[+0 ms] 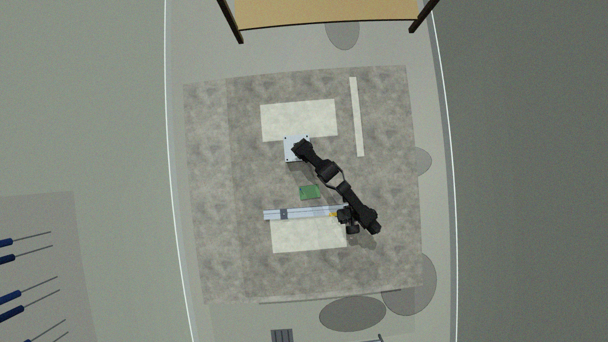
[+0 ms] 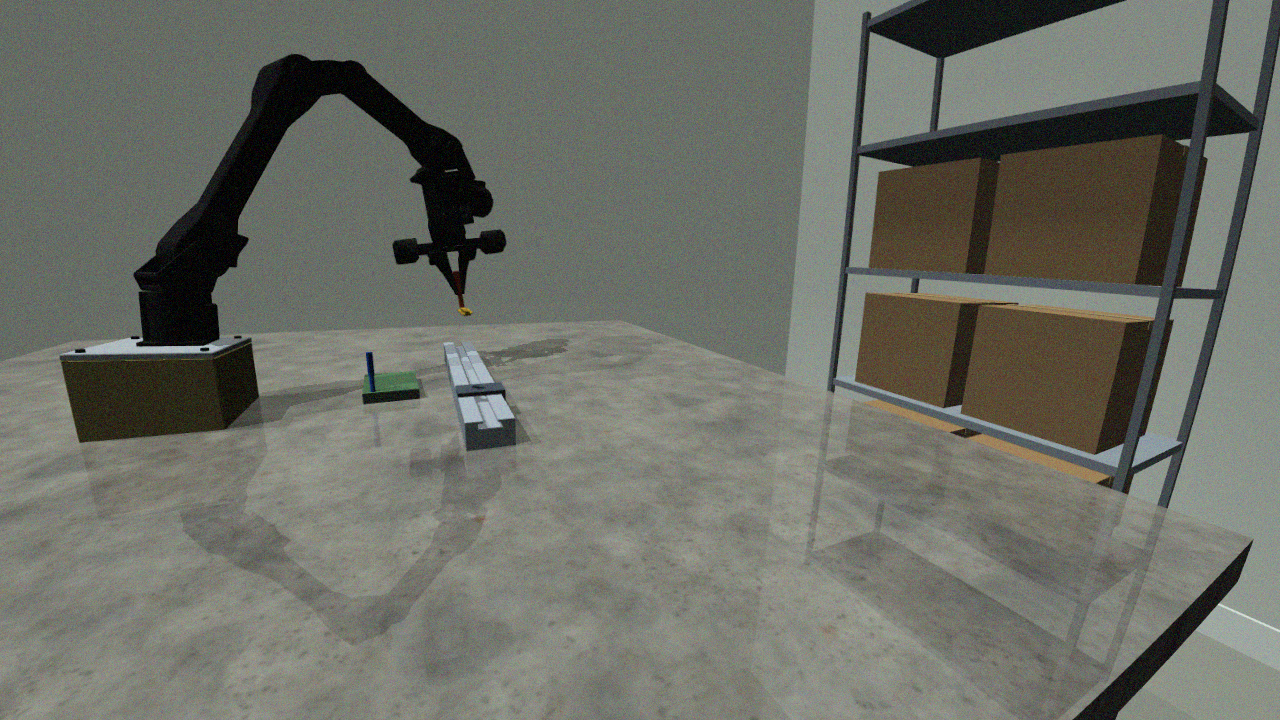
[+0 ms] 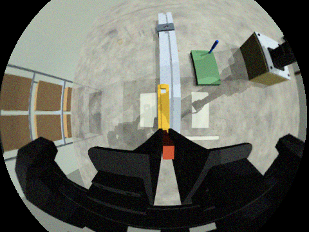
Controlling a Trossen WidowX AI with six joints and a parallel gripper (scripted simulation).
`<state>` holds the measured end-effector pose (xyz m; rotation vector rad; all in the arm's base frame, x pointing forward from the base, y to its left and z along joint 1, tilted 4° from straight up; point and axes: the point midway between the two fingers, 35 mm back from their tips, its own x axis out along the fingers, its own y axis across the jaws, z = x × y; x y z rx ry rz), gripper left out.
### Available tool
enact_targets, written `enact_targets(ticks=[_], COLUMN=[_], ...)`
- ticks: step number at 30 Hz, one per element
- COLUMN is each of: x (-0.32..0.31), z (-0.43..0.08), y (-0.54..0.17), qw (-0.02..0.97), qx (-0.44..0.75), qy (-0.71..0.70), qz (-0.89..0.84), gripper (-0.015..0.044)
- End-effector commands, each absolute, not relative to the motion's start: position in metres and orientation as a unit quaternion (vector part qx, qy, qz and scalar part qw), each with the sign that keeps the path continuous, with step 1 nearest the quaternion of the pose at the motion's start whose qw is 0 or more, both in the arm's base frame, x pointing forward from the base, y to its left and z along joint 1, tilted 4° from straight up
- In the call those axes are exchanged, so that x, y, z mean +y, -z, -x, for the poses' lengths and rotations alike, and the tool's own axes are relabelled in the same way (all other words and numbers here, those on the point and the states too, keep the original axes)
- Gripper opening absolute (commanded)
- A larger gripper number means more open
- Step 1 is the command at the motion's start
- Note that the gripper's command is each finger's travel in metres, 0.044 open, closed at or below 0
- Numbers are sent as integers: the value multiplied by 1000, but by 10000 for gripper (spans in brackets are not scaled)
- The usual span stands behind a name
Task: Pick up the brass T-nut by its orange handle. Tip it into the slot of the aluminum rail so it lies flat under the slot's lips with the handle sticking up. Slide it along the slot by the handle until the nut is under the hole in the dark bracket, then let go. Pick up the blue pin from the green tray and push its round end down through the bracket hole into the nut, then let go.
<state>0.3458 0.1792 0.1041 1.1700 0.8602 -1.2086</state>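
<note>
Mottled gray tabletop [image 1: 263, 272] [image 2: 626, 537] [image 3: 135, 51], orange handle [image 2: 458, 279] [image 3: 168, 152] between gripper [image 2: 460, 291] [image 3: 165, 131] fingertips, brass T-nut [image 1: 332, 214] [image 2: 464, 311] [image 3: 163, 106] beyond them

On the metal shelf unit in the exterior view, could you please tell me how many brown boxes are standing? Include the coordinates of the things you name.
4 brown boxes [image 2: 1074, 214]: two on the middle shelf, two on the one below. Others may be hidden behind.

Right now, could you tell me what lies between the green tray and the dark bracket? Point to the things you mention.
In the wrist view, only bare table surface shows between the green tray [image 1: 311, 193] [image 2: 398, 385] [image 3: 206, 69] and the dark bracket [image 1: 283, 213] [image 2: 492, 389] [image 3: 161, 28], besides the rail's near edge.

Brown boxes [image 2: 1065, 214] [image 3: 48, 97], grey metal shelving [image 2: 850, 205] [image 3: 31, 106]
</note>
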Motion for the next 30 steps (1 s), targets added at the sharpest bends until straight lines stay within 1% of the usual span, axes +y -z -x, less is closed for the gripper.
enact_targets(ticks=[1,30], x=[178,181], z=[-345,-341], y=[-107,-103], qw=[590,612], qx=[360,325], qy=[513,490], qz=[-508,-529], gripper=[-150,-150])
